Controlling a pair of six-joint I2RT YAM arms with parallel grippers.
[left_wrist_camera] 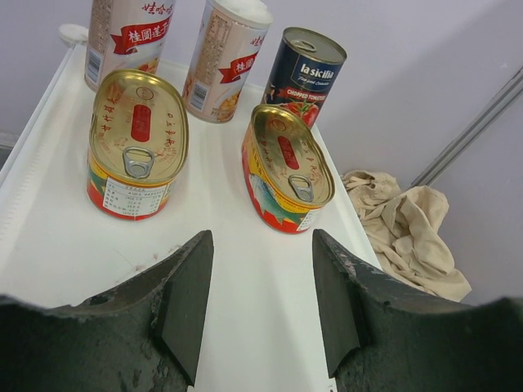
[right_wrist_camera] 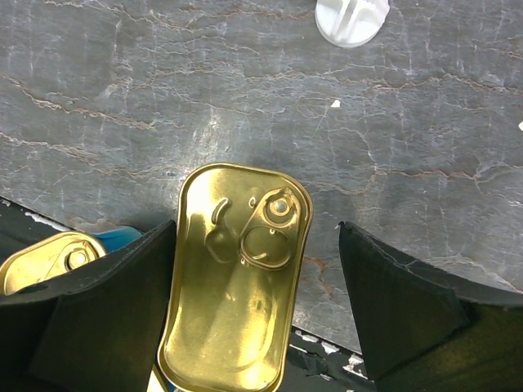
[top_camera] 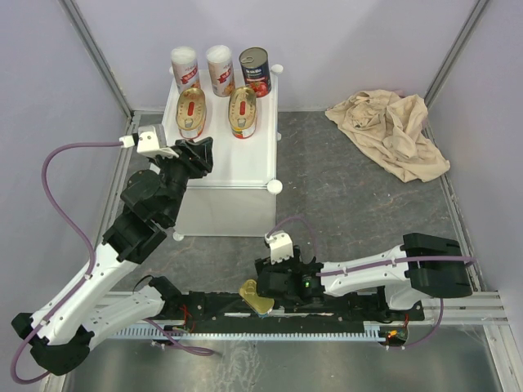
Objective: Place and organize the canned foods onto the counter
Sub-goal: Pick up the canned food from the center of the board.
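Observation:
The white counter [top_camera: 233,167] carries two white-and-red cylinders [top_camera: 185,69] [top_camera: 220,70], a dark can [top_camera: 254,72] and two red-yellow oblong tins [top_camera: 191,112] [top_camera: 243,112]. My left gripper [top_camera: 198,153] hovers open and empty over the counter's front; its wrist view shows the oblong tins [left_wrist_camera: 137,147] [left_wrist_camera: 286,167], the dark can [left_wrist_camera: 302,75] and bare counter top [left_wrist_camera: 245,278]. My right gripper [top_camera: 263,287] is open low at the near edge, its jaws on either side of a gold rectangular tin [right_wrist_camera: 237,278] with a gap at the right finger. A second gold tin [right_wrist_camera: 49,261] lies to its left.
A beige cloth [top_camera: 392,131] lies crumpled on the dark floor at the back right, also in the left wrist view [left_wrist_camera: 409,233]. A round white knob [right_wrist_camera: 351,18] of the counter sits ahead of the right gripper. The black arm rail [top_camera: 270,314] runs along the near edge.

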